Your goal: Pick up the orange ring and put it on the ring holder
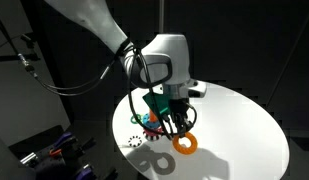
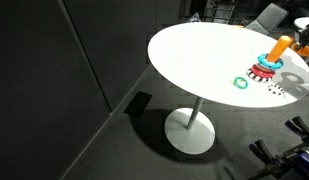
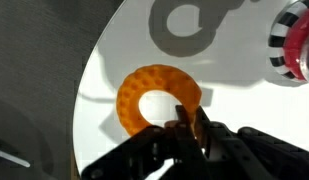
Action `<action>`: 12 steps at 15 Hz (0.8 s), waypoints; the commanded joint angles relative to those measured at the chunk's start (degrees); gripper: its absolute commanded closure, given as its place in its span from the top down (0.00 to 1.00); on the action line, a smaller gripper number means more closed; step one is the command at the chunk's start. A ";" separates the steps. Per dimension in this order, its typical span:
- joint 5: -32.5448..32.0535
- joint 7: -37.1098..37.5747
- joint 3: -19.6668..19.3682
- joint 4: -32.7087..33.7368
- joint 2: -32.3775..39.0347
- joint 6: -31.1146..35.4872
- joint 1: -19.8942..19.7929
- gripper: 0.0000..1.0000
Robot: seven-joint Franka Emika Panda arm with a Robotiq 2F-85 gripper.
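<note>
"Where's the orange ring [image 3: 129, 100]?"

"Lifted clear of the white table [image 3: 244, 100]. Its shadow falls farther off."

"And the gripper [image 3: 191, 127]?"

"Clamped on the ring's near rim, with the rest of the ring jutting out beyond the fingertips."

"The ring holder [image 1: 143, 120]?"

"Standing on the table just left of the gripper in an exterior view, apart from the ring."

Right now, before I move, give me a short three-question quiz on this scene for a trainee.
1. True or false: the fingers pinch the orange ring by its rim.
2. The orange ring is: A) stacked on the ring holder; B) held in the fingers, apart from the holder; C) lying on the floor.
3. What colour is the small loose ring on the table?
Key: 1 true; 2 B; 3 green.
</note>
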 commanded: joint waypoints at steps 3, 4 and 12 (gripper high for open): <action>-5.72 5.02 0.21 -1.80 -10.22 -6.92 2.98 0.05; -6.21 5.32 0.63 -1.96 -11.67 -8.02 3.25 0.05; -7.20 5.44 6.00 -4.64 -21.66 -14.17 4.43 0.05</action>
